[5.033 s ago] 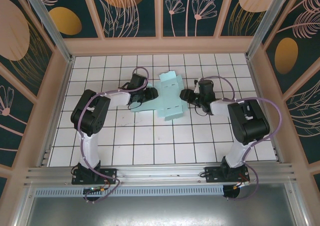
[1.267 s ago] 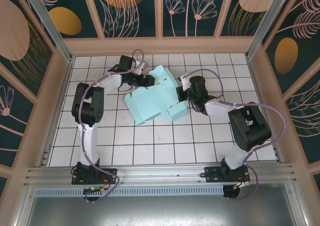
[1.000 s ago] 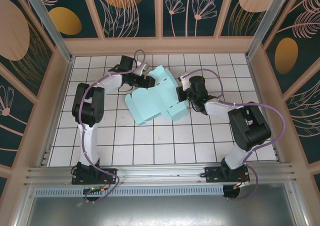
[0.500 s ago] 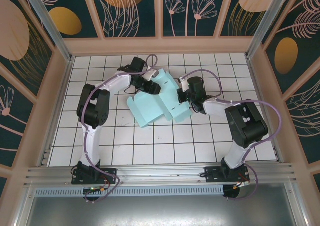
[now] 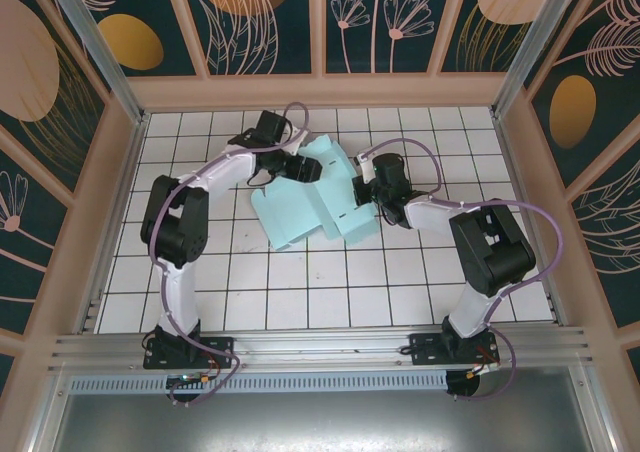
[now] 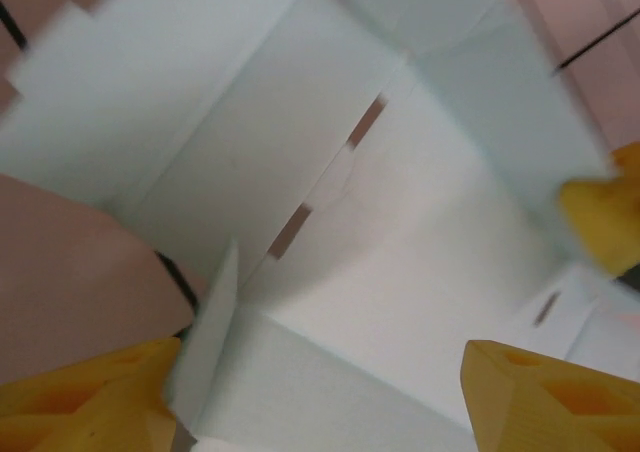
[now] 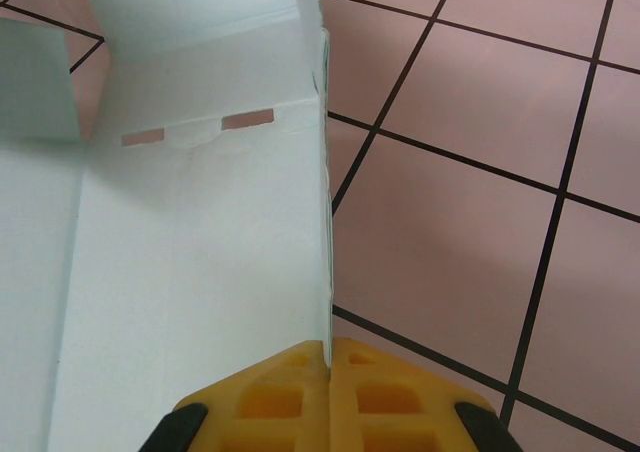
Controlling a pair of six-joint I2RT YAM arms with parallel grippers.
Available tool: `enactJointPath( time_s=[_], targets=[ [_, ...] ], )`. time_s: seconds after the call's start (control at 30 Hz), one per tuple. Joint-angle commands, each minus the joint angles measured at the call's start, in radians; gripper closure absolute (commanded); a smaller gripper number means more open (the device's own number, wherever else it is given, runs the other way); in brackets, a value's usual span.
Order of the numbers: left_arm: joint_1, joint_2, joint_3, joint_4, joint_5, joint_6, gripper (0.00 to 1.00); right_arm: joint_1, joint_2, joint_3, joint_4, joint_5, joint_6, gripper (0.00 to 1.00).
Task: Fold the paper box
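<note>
1. Right gripper (image 7: 328, 357) is closed, pinching the box's (image 5: 295, 217) right edge
2. Left gripper (image 6: 320, 392) is open, its fingers spread over the box's far-left panels
3. The box lies partly folded, flaps raised, on the table (image 5: 300, 297) between the two grippers

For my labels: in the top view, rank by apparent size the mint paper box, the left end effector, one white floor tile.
Largest: pale mint paper box.
Then black left end effector and white square floor tile: look alike, unranked.
</note>
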Motion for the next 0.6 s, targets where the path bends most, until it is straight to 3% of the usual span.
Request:
enactJointPath(
  time_s=[0.0,0.2,0.3,0.43,0.57],
  targets=[
    [0.026,0.005,0.034,0.042,0.087,-0.093,0.28,0.004,-0.004,0.021,0.014,0.018,0.012,1.0],
    [0.026,0.043,0.026,0.007,0.102,-0.059,0.34,0.003,-0.009,0.021,0.015,0.019,0.011,1.0],
    [0.026,0.031,0.004,0.018,0.044,-0.068,0.33,0.003,-0.006,0.025,0.013,0.016,0.01,1.0],
    [0.05,-0.022,-0.055,0.113,-0.045,-0.156,0.2,0.006,-0.005,0.029,0.012,0.014,0.009,1.0],
    [0.092,0.009,-0.048,0.126,-0.013,-0.199,0.17,0.007,-0.003,0.029,0.01,0.013,0.009,1.0]
  ],
)
